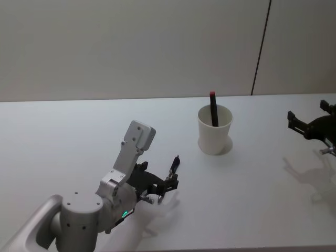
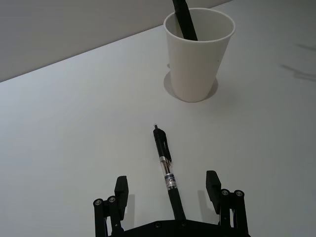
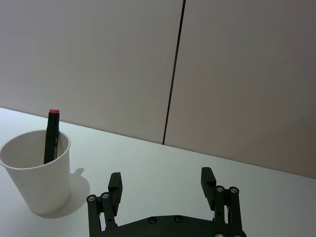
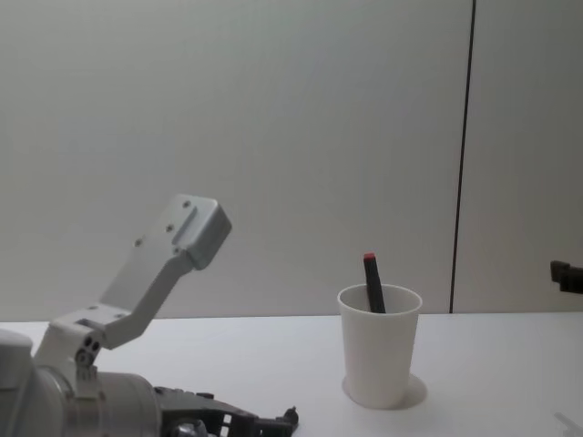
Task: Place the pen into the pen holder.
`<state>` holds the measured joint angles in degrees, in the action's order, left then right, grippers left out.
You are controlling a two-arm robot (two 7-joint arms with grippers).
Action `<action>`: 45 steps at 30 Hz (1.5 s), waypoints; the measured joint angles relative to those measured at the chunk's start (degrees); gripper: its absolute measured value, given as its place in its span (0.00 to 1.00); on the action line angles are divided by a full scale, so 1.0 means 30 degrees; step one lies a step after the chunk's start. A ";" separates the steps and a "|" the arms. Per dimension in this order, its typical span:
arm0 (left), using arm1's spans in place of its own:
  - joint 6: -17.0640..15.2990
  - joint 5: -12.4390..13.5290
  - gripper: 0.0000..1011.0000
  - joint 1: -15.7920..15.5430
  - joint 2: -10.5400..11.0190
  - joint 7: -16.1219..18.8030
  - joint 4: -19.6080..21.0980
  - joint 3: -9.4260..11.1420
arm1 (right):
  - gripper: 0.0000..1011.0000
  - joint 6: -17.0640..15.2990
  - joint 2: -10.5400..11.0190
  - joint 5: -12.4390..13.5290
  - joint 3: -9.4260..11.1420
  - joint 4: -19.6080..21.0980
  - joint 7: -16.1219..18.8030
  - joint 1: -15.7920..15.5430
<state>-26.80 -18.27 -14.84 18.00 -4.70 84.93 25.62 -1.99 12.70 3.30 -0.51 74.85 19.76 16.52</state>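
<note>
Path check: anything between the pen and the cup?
No. Bare table lies between the pen, flanked by the open left gripper, and the pen holder. A red-capped marker leans inside it, taking part of the opening. Right gripper parked at far right.

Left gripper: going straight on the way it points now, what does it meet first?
The pen, lying between the left gripper's open jaws, comes first. Beyond its tip the way looks free up to the pen holder, which seems slightly off that line.
</note>
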 joint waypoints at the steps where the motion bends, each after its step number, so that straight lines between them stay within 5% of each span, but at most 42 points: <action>1: -0.0029 0.0081 0.99 -0.0094 -0.0086 -0.0025 -0.0193 0.0018 | 0.99 0.0000 0.0000 0.0000 0.0000 -0.0001 0.0000 0.0000; 27: -0.0232 0.1062 0.99 -0.1407 -0.1206 -0.0546 -0.2840 0.0134 | 0.99 0.0000 0.0000 0.0000 -0.0001 -0.0003 0.0001 0.0000; 45: -0.0864 0.1932 0.99 -0.1677 -0.1467 -0.1175 -0.3299 0.0312 | 0.99 0.0001 -0.0001 0.0000 0.0000 -0.0003 -0.0001 0.0000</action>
<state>-29.39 -12.47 -19.87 13.60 -8.22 75.03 26.55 -1.99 12.70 3.30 -0.51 74.84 19.76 16.52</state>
